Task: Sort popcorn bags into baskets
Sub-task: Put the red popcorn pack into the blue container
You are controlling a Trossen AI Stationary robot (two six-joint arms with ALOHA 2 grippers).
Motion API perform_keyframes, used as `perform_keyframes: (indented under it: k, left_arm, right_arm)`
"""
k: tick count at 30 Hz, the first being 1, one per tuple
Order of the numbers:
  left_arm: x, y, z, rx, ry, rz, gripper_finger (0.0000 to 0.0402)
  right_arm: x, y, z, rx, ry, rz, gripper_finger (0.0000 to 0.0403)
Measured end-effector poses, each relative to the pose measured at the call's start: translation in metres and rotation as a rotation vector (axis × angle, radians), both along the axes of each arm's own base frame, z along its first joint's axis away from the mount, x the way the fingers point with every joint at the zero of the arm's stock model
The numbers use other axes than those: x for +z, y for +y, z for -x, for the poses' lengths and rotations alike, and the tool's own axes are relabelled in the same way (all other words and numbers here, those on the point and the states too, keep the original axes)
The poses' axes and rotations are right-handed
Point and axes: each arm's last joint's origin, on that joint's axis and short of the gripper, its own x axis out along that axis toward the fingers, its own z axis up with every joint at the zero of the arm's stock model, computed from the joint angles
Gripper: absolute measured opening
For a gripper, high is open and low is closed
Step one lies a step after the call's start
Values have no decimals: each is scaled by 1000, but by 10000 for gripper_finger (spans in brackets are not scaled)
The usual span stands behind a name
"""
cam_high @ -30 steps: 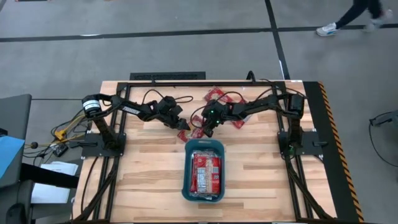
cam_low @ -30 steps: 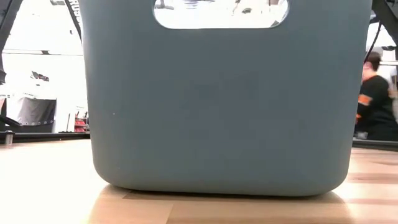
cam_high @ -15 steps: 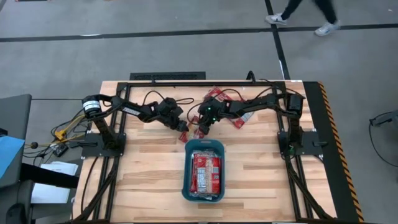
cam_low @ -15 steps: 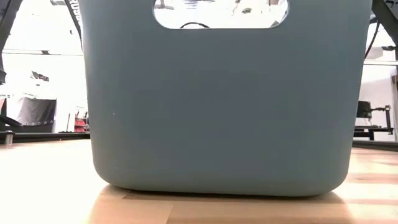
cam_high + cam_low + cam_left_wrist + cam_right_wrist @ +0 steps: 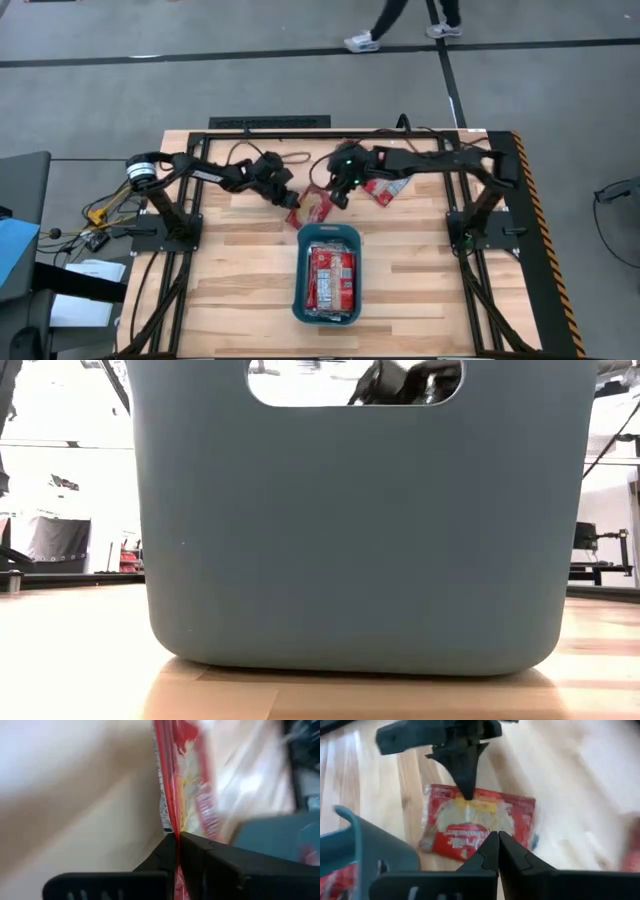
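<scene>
Several popcorn bags (image 5: pixel 331 276) inside basket (image 5: pixel 300 300)

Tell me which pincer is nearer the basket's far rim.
Left. The left pincer, shut on a popcorn bag, hangs just off the far left corner of the basket. The right pincer is shut on nothing, farther back.

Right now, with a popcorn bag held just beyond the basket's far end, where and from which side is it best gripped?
By an edge, as now. The popcorn bag is thin and flat, so fingers close across its thickness. The left gripper pinches one edge from the left; the right gripper is shut but empty. Both views show the bag edge-held above the table, near the basket.
</scene>
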Motion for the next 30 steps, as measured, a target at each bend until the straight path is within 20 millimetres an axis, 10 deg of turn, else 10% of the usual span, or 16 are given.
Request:
perform_keyframes:
  k: [16, 30]
  left_arm:
    - [122, 12, 23, 56, -105, -277, 0]
    - [179, -73, 30, 43, -283, -205, 0]
  right_arm:
    - [85, 31, 68, -139, -56, 195, 25]
    - [81, 42, 70, -138, 1, 193, 17]
